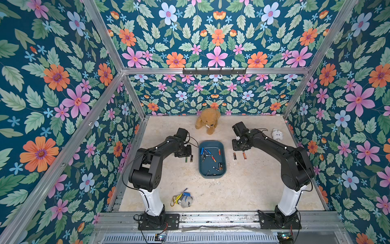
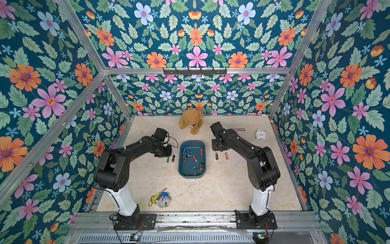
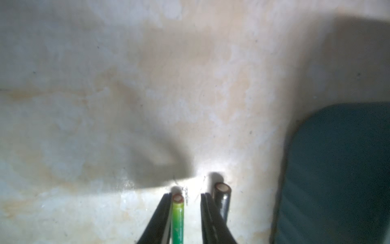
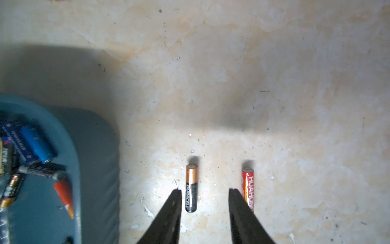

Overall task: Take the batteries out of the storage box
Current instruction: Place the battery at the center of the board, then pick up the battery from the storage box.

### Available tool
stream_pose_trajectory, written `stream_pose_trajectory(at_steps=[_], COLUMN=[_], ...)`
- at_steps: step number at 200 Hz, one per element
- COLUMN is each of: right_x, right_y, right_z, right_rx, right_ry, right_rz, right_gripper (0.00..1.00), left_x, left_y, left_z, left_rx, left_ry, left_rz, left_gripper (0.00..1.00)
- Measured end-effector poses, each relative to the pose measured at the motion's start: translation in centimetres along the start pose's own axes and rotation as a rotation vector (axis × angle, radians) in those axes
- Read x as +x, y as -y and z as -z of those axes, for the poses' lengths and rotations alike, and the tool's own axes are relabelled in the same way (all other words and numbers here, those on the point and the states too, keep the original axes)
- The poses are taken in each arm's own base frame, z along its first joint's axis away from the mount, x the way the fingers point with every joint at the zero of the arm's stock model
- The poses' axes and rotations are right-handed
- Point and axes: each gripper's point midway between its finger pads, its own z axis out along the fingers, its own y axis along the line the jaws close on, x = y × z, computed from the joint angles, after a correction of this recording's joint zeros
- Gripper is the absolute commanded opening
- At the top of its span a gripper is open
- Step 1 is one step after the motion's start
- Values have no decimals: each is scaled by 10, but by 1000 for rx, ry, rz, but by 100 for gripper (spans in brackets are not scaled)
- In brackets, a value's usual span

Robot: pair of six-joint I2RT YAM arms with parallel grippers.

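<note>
- Left gripper (image 3: 186, 196) is down at the counter (image 3: 147, 84), jaws a little apart. A green battery (image 3: 178, 215) lies between them against one finger, with a gap to the other, so I'd call it let go, not held. A black battery (image 3: 223, 198) sits just outside the jaws.
- Right gripper (image 4: 205, 191) is open wider and has hold of nothing. A black-and-copper battery (image 4: 191, 188) lies on the counter between its fingers, and a red battery (image 4: 248, 183) lies just outside.
- That makes four out, two on each side of the storage box (image 1: 224, 156) (mid-counter, between the arms).
- Most batteries (image 1: 207, 157) are in the box, scattered, some crossing. I reckon we're early on, at a drop-off.
- Next move, as I see it: lift clear without nudging the laid-out ones, swing over the box and pick a cell lying on its own.
</note>
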Motion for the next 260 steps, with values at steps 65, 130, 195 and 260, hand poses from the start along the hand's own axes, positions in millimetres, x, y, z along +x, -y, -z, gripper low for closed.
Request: stream_pose_trajectory(at_steps=[65, 130, 195, 260], right_x=[-15, 15, 35, 60], right_y=[-50, -118, -141, -144], right_z=[43, 24, -16, -33], right_rx=[-96, -212, -218, -199], right_ry=[85, 1, -74, -124], right_rz=[54, 122, 161, 195], right_gripper=[43, 43, 43, 42], left_x=[-23, -21, -13, 1], left_y=[7, 13, 13, 9], left_z=[26, 53, 56, 57], left_rx=[5, 50, 61, 62], left_ry=[65, 108, 102, 89], left_rz=[-2, 22, 30, 34], left_gripper=[32, 35, 36, 36])
